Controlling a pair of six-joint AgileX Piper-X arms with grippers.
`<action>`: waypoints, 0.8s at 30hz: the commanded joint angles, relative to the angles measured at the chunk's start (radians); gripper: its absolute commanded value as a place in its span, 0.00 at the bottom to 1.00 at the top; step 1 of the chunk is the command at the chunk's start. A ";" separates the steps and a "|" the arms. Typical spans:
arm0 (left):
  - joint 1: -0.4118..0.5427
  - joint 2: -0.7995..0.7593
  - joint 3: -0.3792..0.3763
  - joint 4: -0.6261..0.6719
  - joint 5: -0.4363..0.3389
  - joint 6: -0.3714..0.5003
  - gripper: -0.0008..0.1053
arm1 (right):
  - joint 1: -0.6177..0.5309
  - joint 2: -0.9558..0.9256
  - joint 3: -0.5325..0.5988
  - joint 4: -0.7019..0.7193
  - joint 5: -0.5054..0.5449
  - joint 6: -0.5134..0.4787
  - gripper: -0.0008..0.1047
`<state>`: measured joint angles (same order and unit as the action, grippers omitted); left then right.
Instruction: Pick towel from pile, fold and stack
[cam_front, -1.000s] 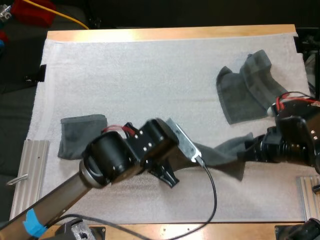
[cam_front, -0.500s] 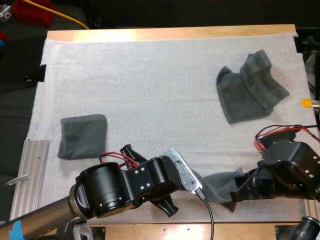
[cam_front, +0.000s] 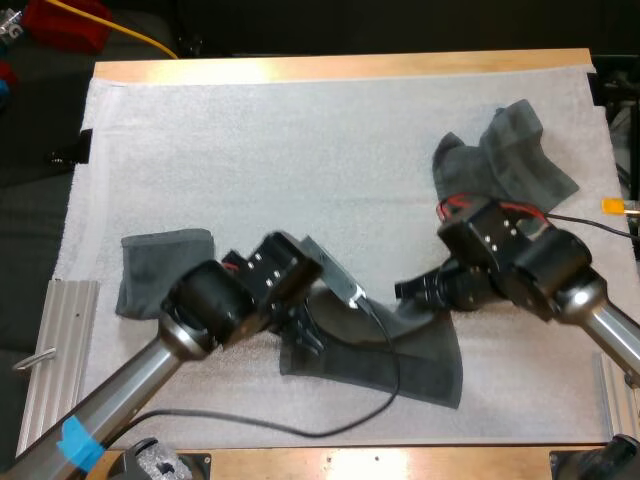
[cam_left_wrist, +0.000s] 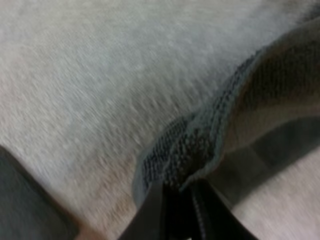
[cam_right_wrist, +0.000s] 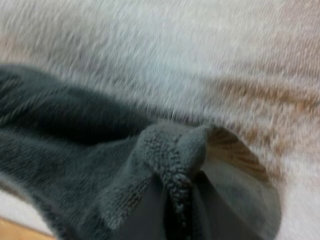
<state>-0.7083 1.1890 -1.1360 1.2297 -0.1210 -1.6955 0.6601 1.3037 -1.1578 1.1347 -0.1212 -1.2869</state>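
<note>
— Where is the towel that's being worked on?
— The loose dark grey-green terry towel (cam_front: 430, 352) lies partly spread on the white textured mat (cam_front: 300, 150), toward the near side of the wooden bench (cam_front: 340, 68), between the two arms.
— What have the left jaws got?
— They are closed tight on that towel's left end. In the left wrist view the black fingers (cam_left_wrist: 150, 220) pinch a bunched hem well above the mat.
— And the right jaws?
— Clamped on a fold at the same towel's far right corner, with cloth squeezed from both sides.
— Any other cloth about?
— A folded dark grey-green towel (cam_front: 165, 272) sits flat near the mat's left edge, beside the left arm. A crumpled dark grey-green towel (cam_front: 505, 180) lies at the far right, just beyond the right arm.
</note>
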 joint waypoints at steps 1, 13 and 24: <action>0.023 0.008 -0.001 -0.043 0.014 0.026 0.01 | -0.025 0.016 -0.001 -0.031 -0.024 0.014 0.01; 0.231 0.248 -0.001 -0.223 0.121 0.107 0.01 | -0.166 0.185 -0.001 -0.171 -0.092 0.164 0.02; 0.290 0.387 -0.001 -0.417 0.132 0.107 0.01 | -0.172 0.308 -0.001 -0.353 0.055 0.442 0.01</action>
<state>-0.4193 1.5754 -1.1349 0.8234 0.0207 -1.5946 0.4931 1.6140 -1.1578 0.7828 -0.0790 -0.8519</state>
